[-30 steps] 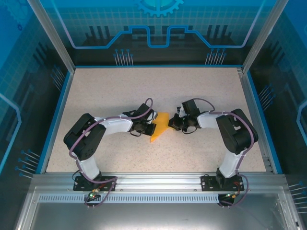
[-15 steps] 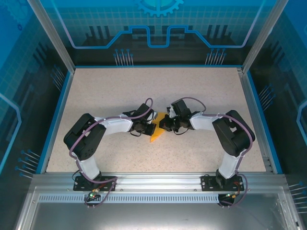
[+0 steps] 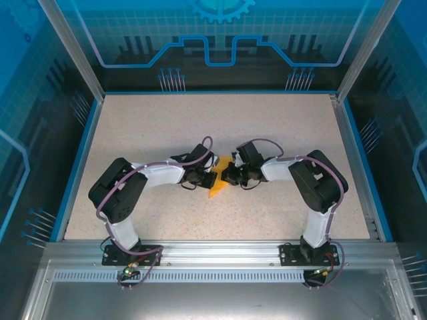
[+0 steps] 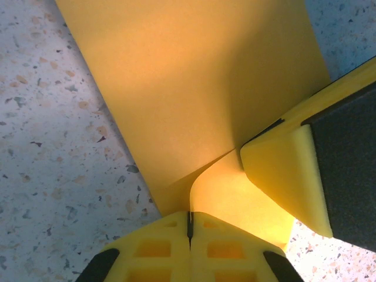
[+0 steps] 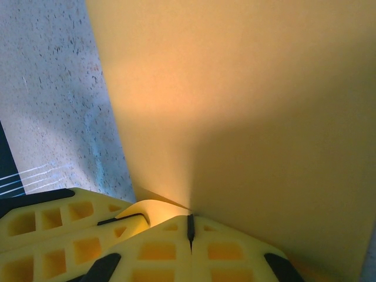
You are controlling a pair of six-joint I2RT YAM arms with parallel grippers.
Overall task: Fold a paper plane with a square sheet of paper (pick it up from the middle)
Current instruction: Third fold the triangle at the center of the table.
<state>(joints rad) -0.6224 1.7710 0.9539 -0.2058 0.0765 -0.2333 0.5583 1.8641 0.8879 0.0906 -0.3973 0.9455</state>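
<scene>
- location: the sheet of paper (image 3: 215, 185) sits near the middle of the table (image 3: 147, 127), directly between the two grippers. neither arm is nearer, as both are on it.
- direction: from the left gripper (image 3: 207, 177) the paper lies toward the right arm. from the right gripper (image 3: 226, 175) it lies toward the left arm. the two tools face each other across it, tips almost meeting.
- long axis: in the overhead view the visible orange strip runs roughly from the far side toward the near side, tilted slightly, with its lower point toward the arm bases. it looks part folded or lifted rather than flat, but how many layers cannot be told.
- left gripper (image 4: 189, 218), wrist view: jaws pressed together with no gap. the paper curls down into the seam between them, so it is judged clamped on the sheet's near edge.
- right gripper (image 5: 189, 222), wrist view: jaws likewise pressed together, with a crease in the paper running straight into the seam. it is judged clamped on the sheet.
- contact: one finger (image 4: 282, 173) of the right gripper rests against the paper just beside the left tips.
- judgement: the next fold depends on the right clamp holding at this shared point, since a slip by it would skew the crease.
</scene>
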